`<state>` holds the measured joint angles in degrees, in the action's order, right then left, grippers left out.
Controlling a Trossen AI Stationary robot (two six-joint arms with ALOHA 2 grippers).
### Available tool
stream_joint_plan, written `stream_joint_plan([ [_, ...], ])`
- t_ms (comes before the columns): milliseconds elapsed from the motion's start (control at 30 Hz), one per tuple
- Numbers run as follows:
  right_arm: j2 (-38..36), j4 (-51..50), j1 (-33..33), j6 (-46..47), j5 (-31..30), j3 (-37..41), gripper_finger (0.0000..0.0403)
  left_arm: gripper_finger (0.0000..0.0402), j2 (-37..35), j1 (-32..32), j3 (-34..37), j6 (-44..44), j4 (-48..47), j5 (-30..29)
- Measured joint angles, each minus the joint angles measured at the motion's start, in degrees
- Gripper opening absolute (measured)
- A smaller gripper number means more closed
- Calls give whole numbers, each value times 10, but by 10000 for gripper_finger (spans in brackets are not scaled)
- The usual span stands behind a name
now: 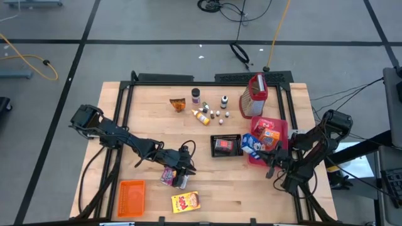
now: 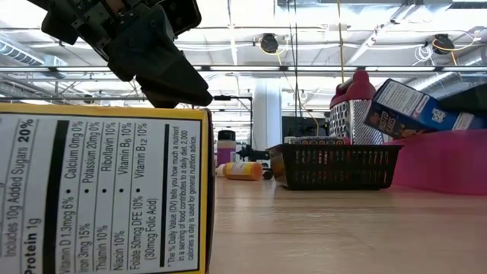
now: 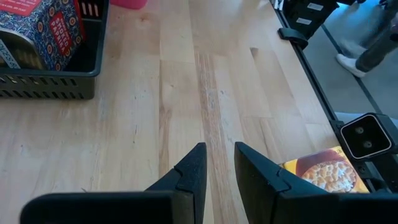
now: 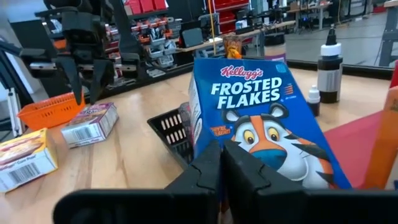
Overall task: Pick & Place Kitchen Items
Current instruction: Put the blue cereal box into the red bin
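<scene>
1. we read this as mid-sort: left gripper (image 1: 182, 171) hovers just above the purple box (image 1: 168, 176), fingers a narrow gap apart, holding nothing
2. right gripper (image 1: 269, 158) closed, at the frosted flakes box (image 4: 261, 118) on the red tray (image 1: 281, 129); grip unclear
3. next, imo: left opens wider, drops onto the box
4. pale wood table (image 1: 251, 188); yellow box (image 1: 184, 201) near front edge; workshop w/ ceiling lights behind

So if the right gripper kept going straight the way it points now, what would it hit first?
The Frosted Flakes box, almost at once. The right gripper is shut with its fingertips right at the box's lower front edge; whether they already touch it is unclear. The black basket lies just behind the box.
</scene>
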<state>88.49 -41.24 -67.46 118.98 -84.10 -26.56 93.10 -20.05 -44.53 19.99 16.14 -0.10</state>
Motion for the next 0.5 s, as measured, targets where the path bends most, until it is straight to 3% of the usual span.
stream_joint_plan([
  [233, 0, 26, 0, -23, 33, 0, 42, 81, 0, 0, 0, 0, 2, 0],
  [500, 0, 29, 0, -18, 37, 0, 113, 81, 0, 0, 0, -4, 3, 0],
])
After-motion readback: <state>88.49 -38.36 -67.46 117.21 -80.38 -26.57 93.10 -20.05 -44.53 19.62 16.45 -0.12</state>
